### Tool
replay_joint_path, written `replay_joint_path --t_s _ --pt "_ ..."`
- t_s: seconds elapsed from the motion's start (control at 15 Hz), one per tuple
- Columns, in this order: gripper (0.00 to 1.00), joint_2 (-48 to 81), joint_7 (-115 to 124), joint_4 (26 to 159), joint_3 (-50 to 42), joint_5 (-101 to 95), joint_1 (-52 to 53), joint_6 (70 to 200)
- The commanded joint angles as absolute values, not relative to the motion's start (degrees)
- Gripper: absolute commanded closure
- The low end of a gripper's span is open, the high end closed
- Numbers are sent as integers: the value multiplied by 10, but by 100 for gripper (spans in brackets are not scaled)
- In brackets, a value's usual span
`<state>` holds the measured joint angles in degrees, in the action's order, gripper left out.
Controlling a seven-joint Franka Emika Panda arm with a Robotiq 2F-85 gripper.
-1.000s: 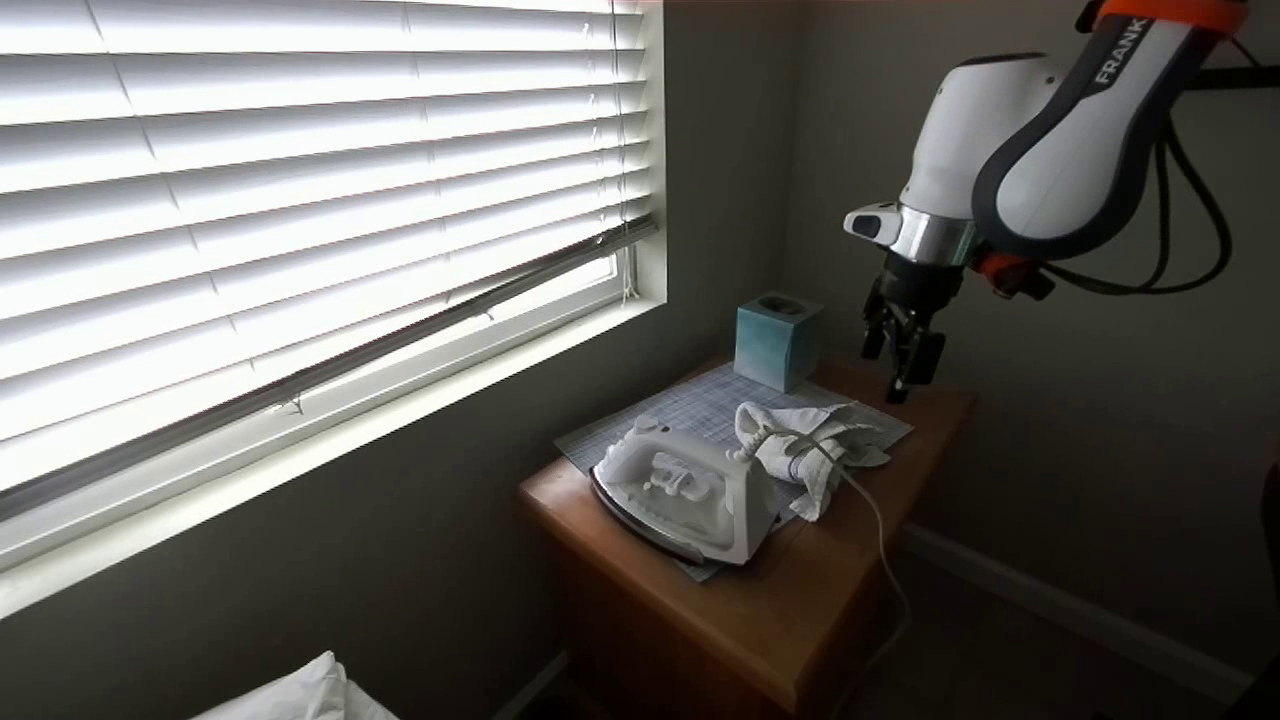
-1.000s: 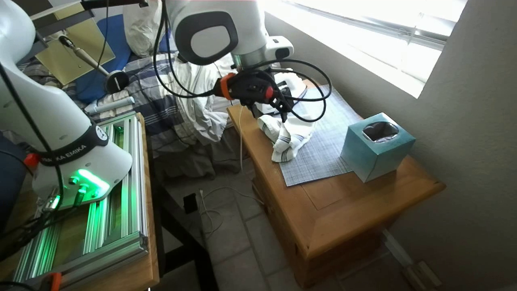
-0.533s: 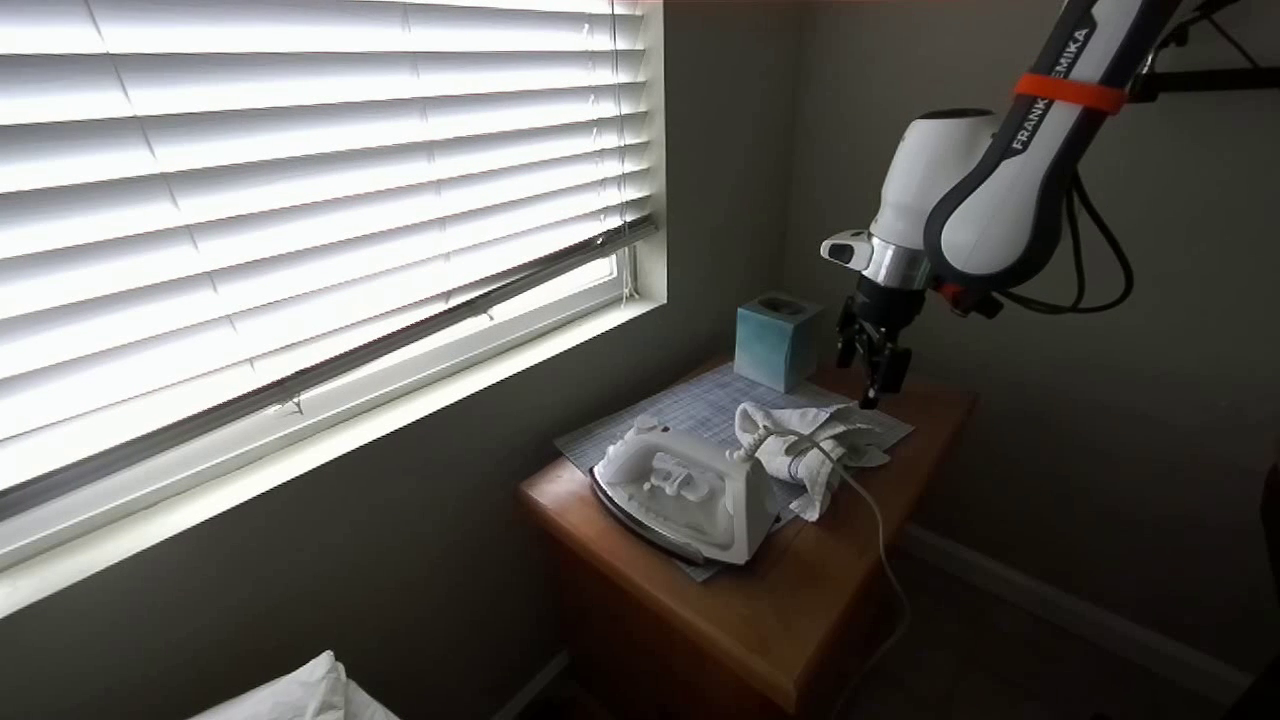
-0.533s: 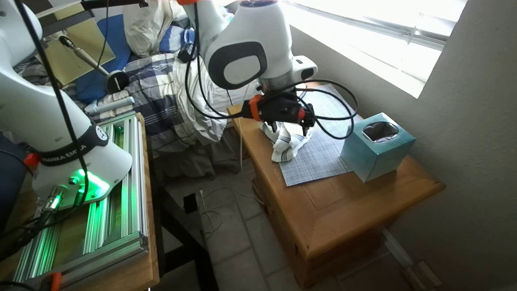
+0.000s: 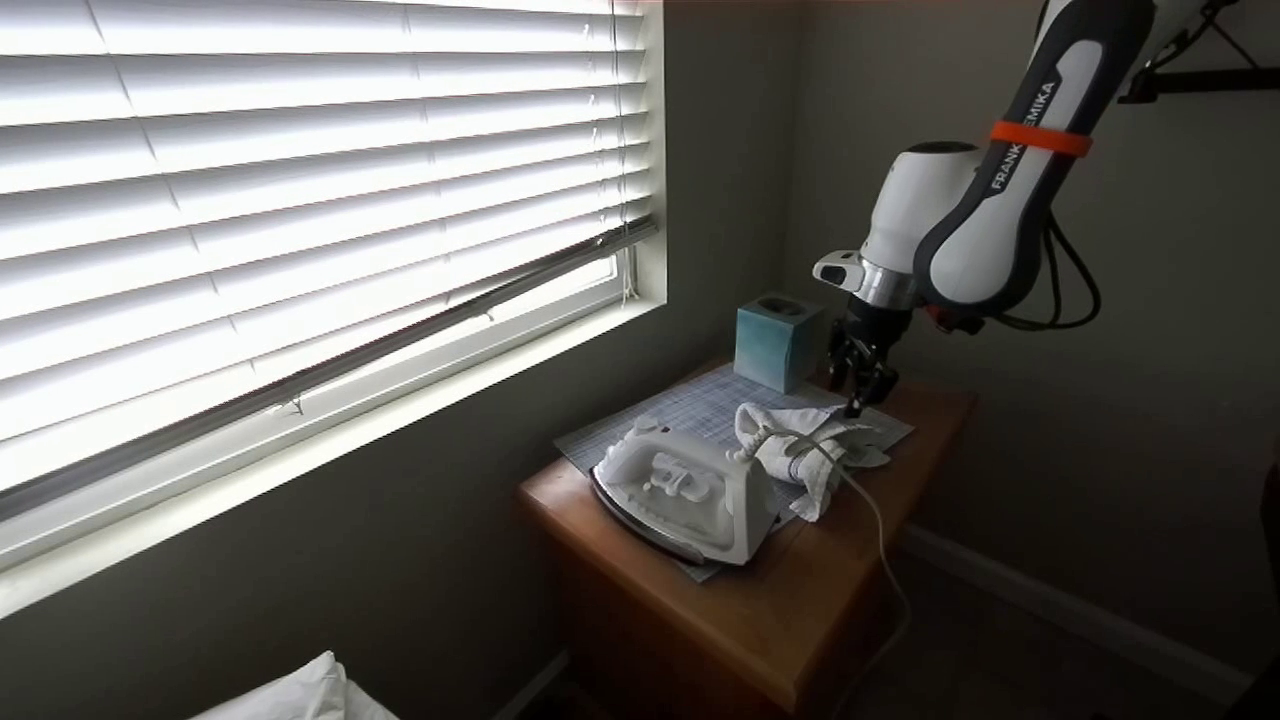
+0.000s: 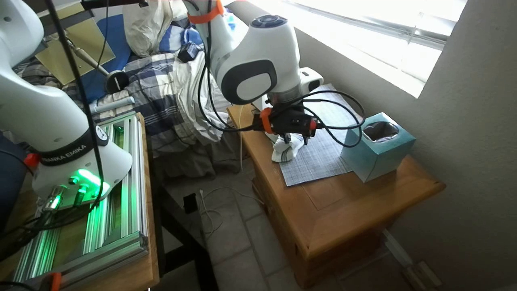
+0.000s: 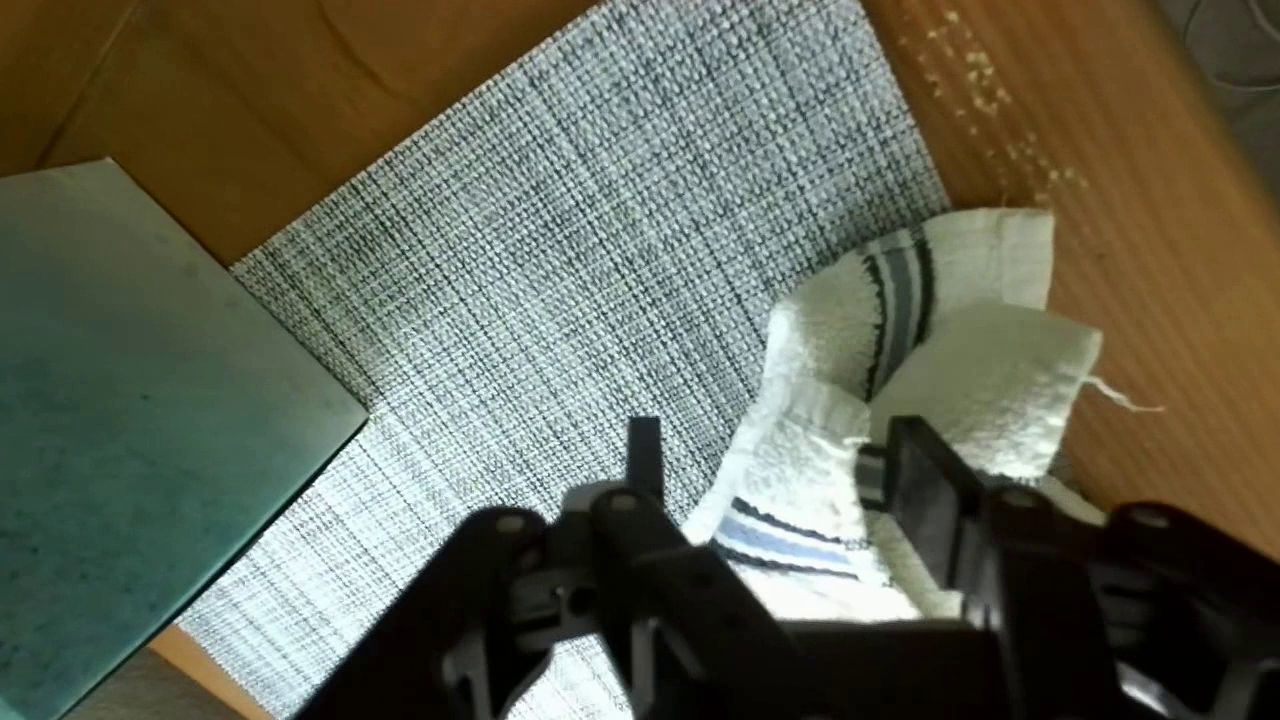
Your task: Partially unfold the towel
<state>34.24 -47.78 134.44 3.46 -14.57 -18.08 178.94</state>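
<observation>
Daylight comes through white slatted blinds (image 5: 330, 190) into this dim corner, where a wooden table (image 6: 323, 226) stands beside the wall below the window. Laid on the wood is a grey woven placemat (image 7: 600, 230); a teal tissue box (image 6: 369, 151) stands at one side of it, and a white iron (image 5: 690, 505) sits toward the opposite end. Between those two lies the towel (image 7: 815, 455), white with dark and bluish stripes, bunched and folded over itself, partly on the placemat and partly on bare wood. In an exterior view the iron's pale cord (image 5: 881, 535) crosses over the towel and runs down past the table's edge. Over the towel hangs the black gripper (image 7: 778, 445) of the robot arm (image 6: 276, 50), pointing down. Its two fingers (image 7: 930, 500) stand well apart, and from the wrist camera I see towel in the gap between them; whether either fingertip touches it, I cannot tell.
</observation>
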Motion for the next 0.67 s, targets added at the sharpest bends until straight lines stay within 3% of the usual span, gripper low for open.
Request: replay_joint_path --t_s 0.0,0.27,0.6 --pt "69 365 -485 1326 42 -173 -198 1807" --pt "97 351 -478 1337 42 -174 -198 1794" --pt "99 313 -482 1361 56 -172 -212 1767"
